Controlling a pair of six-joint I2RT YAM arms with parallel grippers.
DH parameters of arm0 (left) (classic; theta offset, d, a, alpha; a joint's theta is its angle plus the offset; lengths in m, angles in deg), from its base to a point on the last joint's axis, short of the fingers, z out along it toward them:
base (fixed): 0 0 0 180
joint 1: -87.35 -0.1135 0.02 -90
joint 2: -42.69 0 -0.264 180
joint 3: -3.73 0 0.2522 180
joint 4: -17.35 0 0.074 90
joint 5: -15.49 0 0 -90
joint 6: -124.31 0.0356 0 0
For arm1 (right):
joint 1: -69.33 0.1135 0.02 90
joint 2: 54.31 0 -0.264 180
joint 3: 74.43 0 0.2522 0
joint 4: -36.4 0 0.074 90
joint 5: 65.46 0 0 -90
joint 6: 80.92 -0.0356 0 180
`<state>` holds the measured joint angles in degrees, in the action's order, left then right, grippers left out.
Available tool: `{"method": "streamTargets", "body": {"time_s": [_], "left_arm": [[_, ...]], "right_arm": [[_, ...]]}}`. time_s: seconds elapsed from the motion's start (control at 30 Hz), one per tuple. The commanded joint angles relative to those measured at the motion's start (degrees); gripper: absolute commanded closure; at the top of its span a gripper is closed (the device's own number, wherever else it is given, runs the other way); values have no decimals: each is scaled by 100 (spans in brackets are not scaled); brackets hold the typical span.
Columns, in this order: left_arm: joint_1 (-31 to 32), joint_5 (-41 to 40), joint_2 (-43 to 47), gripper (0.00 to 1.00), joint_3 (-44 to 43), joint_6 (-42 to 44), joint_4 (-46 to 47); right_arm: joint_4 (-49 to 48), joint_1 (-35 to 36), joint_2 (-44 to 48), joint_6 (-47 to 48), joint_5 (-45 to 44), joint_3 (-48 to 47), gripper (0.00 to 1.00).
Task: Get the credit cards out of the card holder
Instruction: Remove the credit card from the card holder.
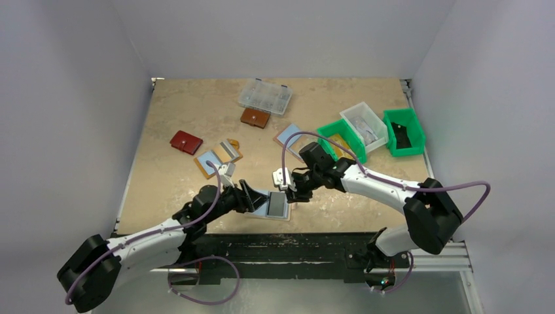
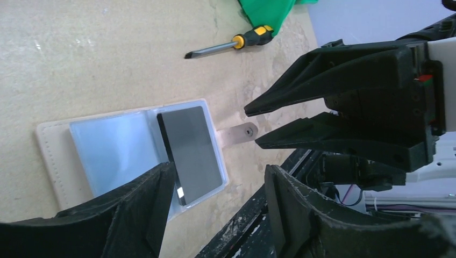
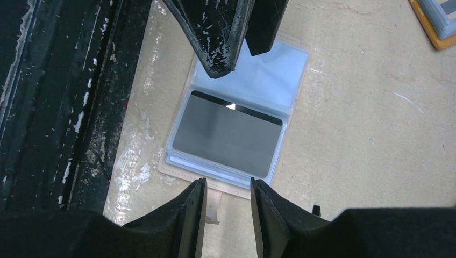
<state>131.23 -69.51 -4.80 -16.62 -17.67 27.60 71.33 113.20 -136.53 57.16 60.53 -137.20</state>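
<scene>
Holder (image 1: 269, 205): open flat at near edge of table (image 1: 196, 111), between the tools.
Card (image 3: 228, 140): grey, in one half.
Left tool (image 2: 219, 173): wide, empty, over card.
Right tool (image 3: 228, 185): narrow gap, empty, above tab (image 2: 239, 133).

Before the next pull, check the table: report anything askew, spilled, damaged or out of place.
Nothing looks spilled or damaged. The card holder lies open near the front edge of the table, a grey card square in its sleeve. One stray: a screwdriver lying loose beside a green bin, unrelated to the task.
</scene>
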Motion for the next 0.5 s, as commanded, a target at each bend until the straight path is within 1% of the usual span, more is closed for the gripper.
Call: {"method": "streamTargets", "body": {"time_s": [0.0,0.17,0.47], "left_arm": [[11,335,-378,36,132,-250,1253],[8,479,-853,41,151,-265,1666],[13,389,-1451,46,151,-115,1736]], "right_arm": [[-203,24,85,114,-65,50,58],[-210,24,65,143,-82,67,59],[-346,158,1,193,-336,154,64]]}}
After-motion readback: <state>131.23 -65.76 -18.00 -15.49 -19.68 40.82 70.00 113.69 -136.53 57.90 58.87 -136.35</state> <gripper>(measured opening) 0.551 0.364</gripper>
